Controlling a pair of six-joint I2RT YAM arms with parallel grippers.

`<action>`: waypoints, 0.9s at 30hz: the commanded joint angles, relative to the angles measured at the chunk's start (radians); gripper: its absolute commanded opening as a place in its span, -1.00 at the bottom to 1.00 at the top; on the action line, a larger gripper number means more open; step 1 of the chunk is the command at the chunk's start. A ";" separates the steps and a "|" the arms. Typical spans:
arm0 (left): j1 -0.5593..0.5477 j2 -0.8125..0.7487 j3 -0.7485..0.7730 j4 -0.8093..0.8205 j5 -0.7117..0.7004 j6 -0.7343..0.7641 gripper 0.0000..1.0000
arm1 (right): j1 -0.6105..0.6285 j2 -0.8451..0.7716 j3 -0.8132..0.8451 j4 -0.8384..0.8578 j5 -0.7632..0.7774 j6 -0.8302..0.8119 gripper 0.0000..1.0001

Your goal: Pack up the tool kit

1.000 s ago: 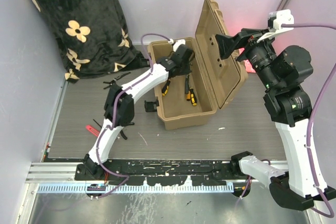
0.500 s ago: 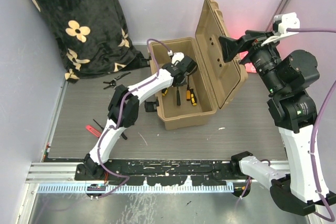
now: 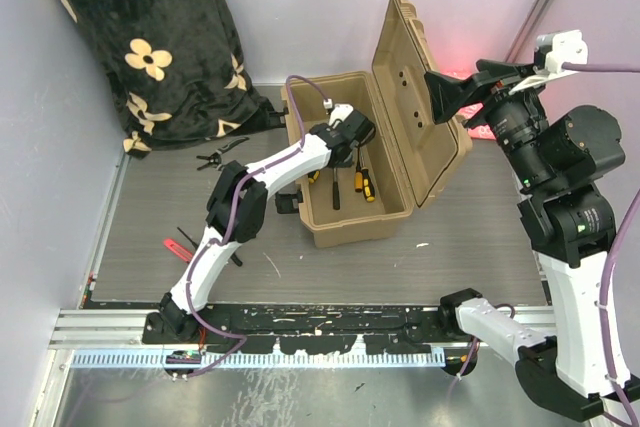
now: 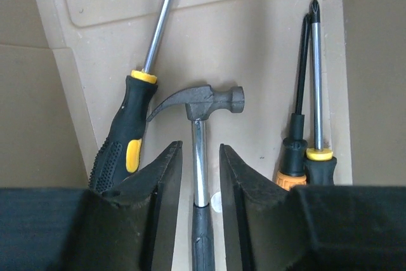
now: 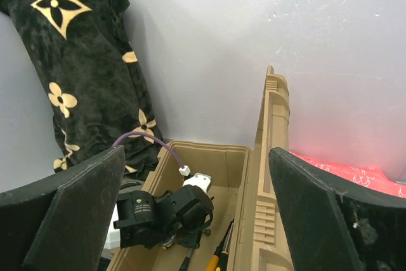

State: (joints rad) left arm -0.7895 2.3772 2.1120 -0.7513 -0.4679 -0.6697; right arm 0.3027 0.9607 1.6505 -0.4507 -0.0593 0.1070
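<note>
The tan toolbox (image 3: 345, 222) stands open mid-table, its lid (image 3: 410, 117) upright on the right. My left gripper (image 3: 345, 152) reaches down into it. In the left wrist view a steel claw hammer (image 4: 203, 103) lies on the box floor. My left gripper (image 4: 200, 150) is open a little, straddling the hammer's shaft with a gap on each side. A black-and-yellow screwdriver (image 4: 124, 138) lies to its left and two screwdrivers (image 4: 315, 68) to its right. My right gripper (image 3: 445, 92) hangs wide open and empty by the lid's top edge (image 5: 269, 112).
A black floral blanket (image 3: 150, 37) fills the back left corner. Small pliers (image 3: 220, 154) and a red-handled tool (image 3: 175, 249) lie on the table left of the box. A pink cloth (image 5: 355, 172) lies behind the lid.
My left gripper moved down inside the box and its jaws parted off the hammer's shaft. The right arm drifted right and up, away from the lid.
</note>
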 commanded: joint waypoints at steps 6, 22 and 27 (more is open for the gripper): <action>0.014 -0.190 0.129 0.166 0.012 0.214 -0.32 | -0.002 -0.019 0.038 0.017 0.021 -0.015 1.00; 0.527 -0.734 -0.283 0.258 0.036 0.020 0.62 | -0.002 0.067 0.023 0.061 -0.014 -0.007 1.00; 0.694 -0.736 -0.401 0.014 0.144 -0.193 0.57 | -0.002 0.102 0.013 0.095 -0.039 0.013 1.00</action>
State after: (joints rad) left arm -0.1459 1.5967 1.8214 -0.4183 -0.4202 -0.6281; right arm 0.3027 1.0428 1.6516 -0.4305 -0.0700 0.1043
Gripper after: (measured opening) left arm 0.794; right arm 0.999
